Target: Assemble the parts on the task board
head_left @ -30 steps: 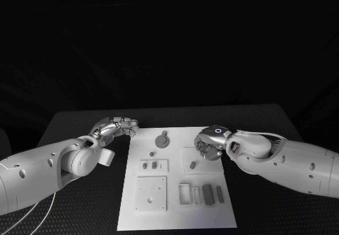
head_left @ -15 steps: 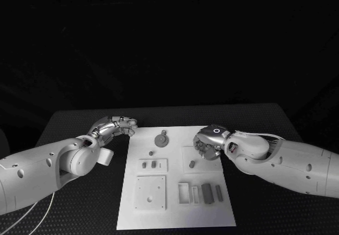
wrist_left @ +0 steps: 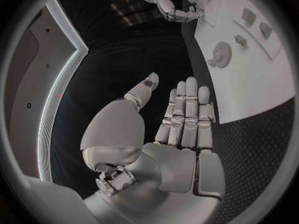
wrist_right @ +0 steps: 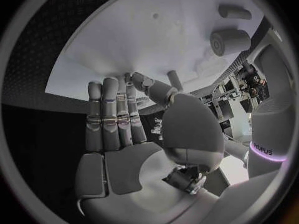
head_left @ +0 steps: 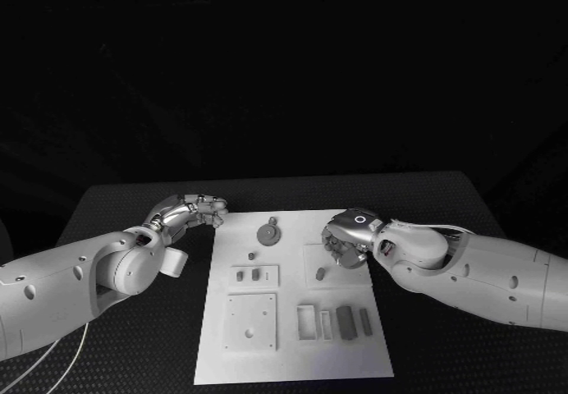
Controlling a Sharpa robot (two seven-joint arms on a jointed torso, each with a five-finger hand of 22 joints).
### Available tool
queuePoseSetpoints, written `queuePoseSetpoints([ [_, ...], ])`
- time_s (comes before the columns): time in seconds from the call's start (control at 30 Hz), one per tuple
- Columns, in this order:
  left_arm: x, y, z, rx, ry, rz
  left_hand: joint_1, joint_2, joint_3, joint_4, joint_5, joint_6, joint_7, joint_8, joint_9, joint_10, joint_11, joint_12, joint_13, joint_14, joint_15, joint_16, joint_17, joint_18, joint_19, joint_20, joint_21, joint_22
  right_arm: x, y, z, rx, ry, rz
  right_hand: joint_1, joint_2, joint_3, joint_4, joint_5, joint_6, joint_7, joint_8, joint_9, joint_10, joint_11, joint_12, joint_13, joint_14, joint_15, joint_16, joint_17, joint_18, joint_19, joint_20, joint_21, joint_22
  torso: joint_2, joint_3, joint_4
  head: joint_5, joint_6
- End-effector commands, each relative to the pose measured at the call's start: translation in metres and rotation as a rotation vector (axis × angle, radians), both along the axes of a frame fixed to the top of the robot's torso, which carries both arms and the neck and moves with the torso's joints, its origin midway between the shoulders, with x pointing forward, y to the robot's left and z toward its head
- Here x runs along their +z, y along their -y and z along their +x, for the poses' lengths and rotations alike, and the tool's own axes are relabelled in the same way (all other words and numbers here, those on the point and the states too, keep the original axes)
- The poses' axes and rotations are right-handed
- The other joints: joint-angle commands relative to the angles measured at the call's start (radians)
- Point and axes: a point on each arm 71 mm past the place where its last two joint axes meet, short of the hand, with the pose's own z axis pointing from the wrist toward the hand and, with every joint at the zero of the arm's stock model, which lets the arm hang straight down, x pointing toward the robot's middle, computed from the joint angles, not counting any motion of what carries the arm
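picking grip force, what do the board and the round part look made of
Board: looks like matte white plastic, smooth and flat, with no glare, possibly printed. Round part: grey, dull, evenly toned, probably plastic too, though painted metal can't be ruled out.

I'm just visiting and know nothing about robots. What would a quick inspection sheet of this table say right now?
Surface: black table, dark textured top.
Job's things: white task board in the middle; round part near its far end, small parts in slots nearer the robot.
Clutter: nothing seen.
Hands: left hand beside the board's far left corner, fingers apart, holding nothing; right hand over the board's right side, fingers curled, holding nothing.
Cables: thin pale cable under the left arm.
Surroundings: dark, nothing seen.
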Motion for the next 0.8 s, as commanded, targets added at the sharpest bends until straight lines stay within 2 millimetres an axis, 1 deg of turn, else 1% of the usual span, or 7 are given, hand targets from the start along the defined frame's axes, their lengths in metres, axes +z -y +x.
queuePoseSetpoints([
  [0.03, 0.001, 0.001, 0.0, -0.004, 0.008, -0.012, -0.002, 0.006, 0.006, 0.001, -0.002, 0.001, 0.004, 0.006, -0.001, -0.001, 0.003, 0.001, -0.001, 0.007, 0.002, -0.005, 0.001, 0.006, 0.008, -0.001, -0.004, 0.001, -0.017, -0.007, -0.011, 0.042, -0.064, -0.046, -0.004, -0.013, 0.01, 0.0, 0.011, 0.01, -0.002, 0.003, 0.004, 0.011, -0.002, 0.002, 0.009, 0.006, -0.015, 0.005, 0.003, 0.047, 0.01, -0.003, 0.01, 0.019, -0.001, 0.0007, -0.0009, 0.001, 0.001],
  [0.17, 0.001, 0.0, 0.0, -0.002, 0.008, -0.011, -0.002, 0.006, 0.006, 0.0, -0.002, 0.0, 0.005, 0.006, -0.002, -0.002, 0.004, 0.001, -0.001, 0.007, 0.002, -0.006, 0.002, 0.006, 0.008, -0.001, -0.005, 0.001, -0.015, -0.008, -0.012, 0.046, -0.056, -0.036, -0.006, -0.016, 0.013, 0.001, 0.024, 0.012, -0.003, 0.004, 0.009, 0.013, -0.003, 0.002, 0.018, 0.008, -0.017, 0.007, 0.007, 0.047, 0.011, -0.006, 0.017, 0.019, 0.0, 0.0001, -0.0014, 0.001, 0.002],
  [0.37, 0.001, -0.001, 0.0, 0.002, 0.008, -0.009, -0.003, 0.005, 0.006, 0.001, -0.002, -0.001, 0.006, 0.005, -0.003, -0.003, 0.006, 0.0, -0.002, 0.007, 0.002, -0.008, 0.003, 0.006, 0.009, -0.001, -0.006, 0.001, -0.01, -0.008, -0.013, 0.049, -0.043, -0.019, -0.007, -0.019, 0.014, 0.001, 0.028, 0.013, -0.004, 0.004, 0.012, 0.014, -0.004, 0.002, 0.024, 0.009, -0.017, 0.009, 0.01, 0.047, 0.012, -0.007, 0.021, 0.019, 0.0, 0.001, -0.0018, 0.001, 0.003],
  [0.57, 0.001, -0.001, 0.0, 0.002, 0.007, -0.009, -0.004, 0.005, 0.006, 0.001, -0.002, -0.002, 0.007, 0.005, -0.003, -0.003, 0.006, 0.0, -0.003, 0.007, 0.002, -0.009, 0.004, 0.006, 0.009, -0.001, -0.006, 0.001, -0.002, -0.009, -0.01, 0.041, -0.04, 0.002, -0.007, -0.02, 0.016, 0.001, 0.021, 0.013, -0.004, 0.003, 0.015, 0.014, -0.005, 0.002, 0.029, 0.01, -0.018, 0.01, 0.012, 0.047, 0.013, -0.008, 0.025, 0.018, 0.0, 0.0006, -0.0011, 0.001, 0.004],
  [0.67, 0.001, -0.001, 0.001, 0.001, 0.006, -0.009, -0.004, 0.005, 0.005, 0.001, -0.002, -0.002, 0.007, 0.005, -0.004, -0.003, 0.007, 0.0, -0.003, 0.008, 0.002, -0.01, 0.005, 0.006, 0.009, -0.001, -0.007, 0.001, 0.0, -0.009, -0.008, 0.036, -0.043, 0.006, -0.006, -0.017, 0.021, 0.001, -0.007, 0.01, -0.003, 0.0, 0.019, 0.011, -0.004, -0.003, 0.038, 0.008, -0.018, 0.01, 0.014, 0.047, 0.01, -0.009, 0.028, 0.017, -0.001, 0.0003, -0.0008, 0.0, 0.005],
  [0.77, 0.001, -0.001, 0.001, 0.003, 0.007, -0.008, -0.005, 0.005, 0.005, 0.002, -0.002, -0.003, 0.008, 0.004, -0.004, -0.004, 0.008, 0.0, -0.003, 0.008, 0.002, -0.01, 0.006, 0.006, 0.009, -0.001, -0.007, 0.002, 0.001, -0.01, -0.008, 0.038, -0.041, 0.008, -0.005, -0.017, 0.022, 0.001, -0.008, 0.01, -0.002, 0.0, 0.02, 0.01, -0.004, -0.003, 0.039, 0.007, -0.018, 0.01, 0.014, 0.047, 0.009, -0.009, 0.028, 0.016, 0.0, 0.0, -0.0006, 0.0, 0.009],
  [0.8, 0.001, -0.001, 0.001, 0.003, 0.006, -0.008, -0.006, 0.005, 0.005, 0.002, -0.002, -0.003, 0.008, 0.004, -0.004, -0.004, 0.008, -0.001, -0.004, 0.008, 0.002, -0.011, 0.006, 0.006, 0.009, -0.001, -0.007, 0.002, 0.002, -0.01, -0.007, 0.038, -0.042, 0.012, -0.005, -0.017, 0.023, 0.001, -0.008, 0.01, -0.002, 0.0, 0.02, 0.01, -0.004, -0.003, 0.04, 0.007, -0.017, 0.009, 0.014, 0.047, 0.009, -0.009, 0.029, 0.016, 0.0, 0.0005, -0.0005, 0.0, 0.009],
])
